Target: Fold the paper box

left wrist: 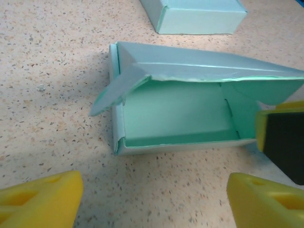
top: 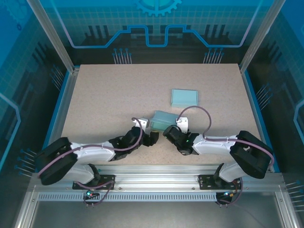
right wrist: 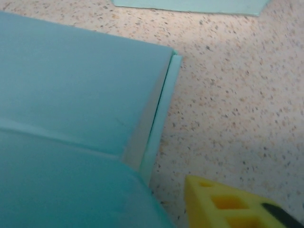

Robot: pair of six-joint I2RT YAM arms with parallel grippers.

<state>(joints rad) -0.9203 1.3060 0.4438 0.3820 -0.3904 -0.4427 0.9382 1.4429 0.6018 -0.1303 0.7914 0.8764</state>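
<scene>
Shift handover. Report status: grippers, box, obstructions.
Left gripper open, clear of the paper box. Right gripper at its end, jaws unclear. Lid ajar, one end flap sticking out. Second box behind, apart, not obstructing.

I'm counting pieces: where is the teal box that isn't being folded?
In the top view the closed box lies on the table right of centre, just beyond the open box and apart from it.
</scene>
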